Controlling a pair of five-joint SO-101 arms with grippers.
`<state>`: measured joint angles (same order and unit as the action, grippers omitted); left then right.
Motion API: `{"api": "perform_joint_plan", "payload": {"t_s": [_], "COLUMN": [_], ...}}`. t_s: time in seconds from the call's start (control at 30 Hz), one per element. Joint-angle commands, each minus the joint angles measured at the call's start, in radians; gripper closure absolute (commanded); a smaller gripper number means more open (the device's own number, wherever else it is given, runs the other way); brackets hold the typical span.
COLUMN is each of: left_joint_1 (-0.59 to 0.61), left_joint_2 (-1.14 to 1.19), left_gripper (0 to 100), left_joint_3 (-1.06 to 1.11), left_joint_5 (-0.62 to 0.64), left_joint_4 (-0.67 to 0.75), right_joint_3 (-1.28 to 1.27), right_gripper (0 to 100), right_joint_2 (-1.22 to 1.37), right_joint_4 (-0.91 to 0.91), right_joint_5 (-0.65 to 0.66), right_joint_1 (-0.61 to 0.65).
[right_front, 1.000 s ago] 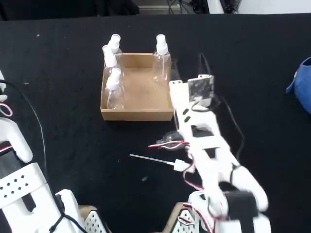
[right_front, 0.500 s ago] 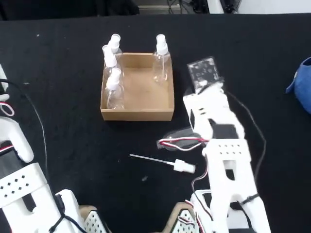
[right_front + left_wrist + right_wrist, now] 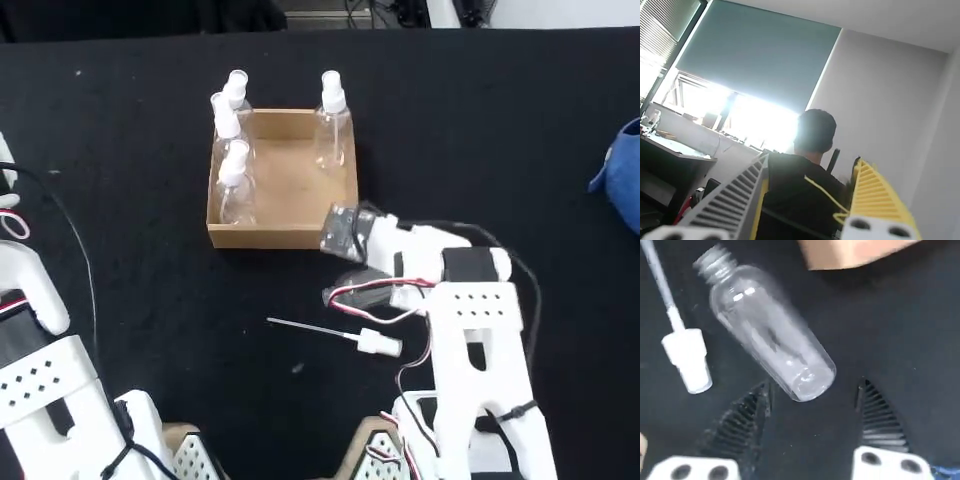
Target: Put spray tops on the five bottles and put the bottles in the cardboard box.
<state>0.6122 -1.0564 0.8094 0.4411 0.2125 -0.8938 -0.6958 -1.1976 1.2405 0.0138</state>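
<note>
- Now the right gripper (image 3: 815,385), jaws apart, has swung back from beside the cardboard box (image 3: 285,236) — down over the uncapped bottle (image 3: 770,345).
- That bottle lies near the box, on the arms' side, with the spray top (image 3: 687,357) beside it — capping looks next.

Capped bottles (image 3: 236,188) in cardboard box (image 3: 282,237), spray top (image 3: 378,343) loose

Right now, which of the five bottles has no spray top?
The bottle lying on the table by the right gripper; four bottles standing in the cardboard box are capped.
</note>
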Motion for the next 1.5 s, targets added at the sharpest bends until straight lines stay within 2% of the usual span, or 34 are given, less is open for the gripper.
{"api": "perform_joint_plan", "payload": {"t_s": [0.0, 0.2, 0.43, 0.63, 0.87, 0.93, 1.1, 1.13, 1.27, 1.47], "left_joint_1": [-0.012, -0.012, -0.012, -0.012, -0.012, -0.012, -0.012, -0.012, -0.012, -0.012], "left_joint_2": [-0.005, -0.005, -0.005, -0.005, -0.005, -0.005, -0.005, -0.005, -0.005, -0.005], "left_gripper": [85, 85, 85, 85, 85, 85, 85, 85, 85, 85], "left_joint_3": [-0.01, -0.01, -0.01, -0.01, -0.01, -0.01, -0.012, -0.012, -0.012, -0.012], "left_joint_5": [0.006, 0.006, 0.006, 0.006, 0.006, 0.006, 0.006, 0.006, 0.006, 0.006], "left_joint_4": [0.02, 0.02, 0.02, 0.02, 0.02, 0.02, 0.02, 0.02, 0.02, 0.02], "right_joint_3": [-0.001, 0.104, 0.163, 0.162, 0.157, 0.156, 0.134, 0.131, 0.18, 0.265], "right_gripper": [75.7, 71.7, 71.5, 71.6, 72.3, 76.6, 97.5, 99.2, 98.8, 98.8], "right_joint_2": [0.005, 0.245, 0.383, 0.481, 0.527, 0.527, 0.527, 0.527, 0.503, 0.374], "right_joint_4": [0.032, 0.034, 0.043, 0.097, 0.14, 0.13, 0.126, 0.124, 0.055, -0.035], "right_joint_5": [0.071, 0.068, 0.196, 0.193, 0.123, 0.123, 0.077, 0.063, 0.058, 0.041], "right_joint_1": [-0.011, -0.011, -0.003, -0.003, 0.025, 0.025, 0.015, 0.012, -0.086, -0.304]}}
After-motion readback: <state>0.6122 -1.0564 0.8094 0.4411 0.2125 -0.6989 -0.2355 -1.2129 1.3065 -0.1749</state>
